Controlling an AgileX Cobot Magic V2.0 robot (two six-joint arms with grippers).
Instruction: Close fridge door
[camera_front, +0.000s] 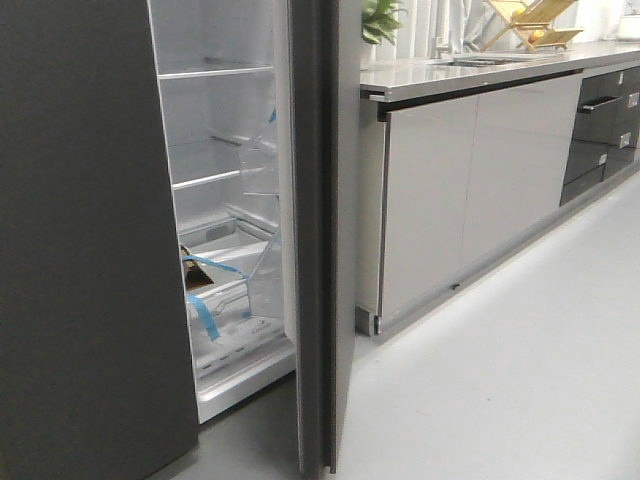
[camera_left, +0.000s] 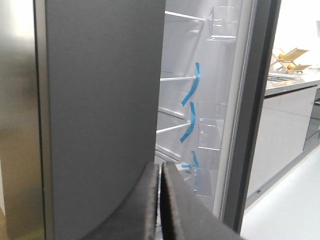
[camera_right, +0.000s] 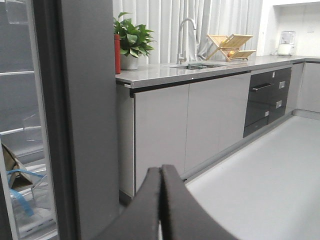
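The fridge door (camera_front: 322, 240) stands open, its thick dark grey edge towards me in the front view, with the white lining and clear bins (camera_front: 262, 200) on its inner side. It also shows in the left wrist view (camera_left: 254, 110) and the right wrist view (camera_right: 85, 115). My left gripper (camera_left: 160, 167) is shut and empty, in front of the gap between the two doors. My right gripper (camera_right: 161, 170) is shut and empty, just right of the open door's edge, apart from it. Neither gripper shows in the front view.
The fridge's other dark grey door (camera_front: 85, 240) is closed at the left. Shelves and a drawer with blue tape (camera_front: 205, 300) lie inside. Glossy pale grey cabinets (camera_front: 470, 190) under a counter with a plant (camera_right: 131, 42), sink tap and wooden rack run along the right.
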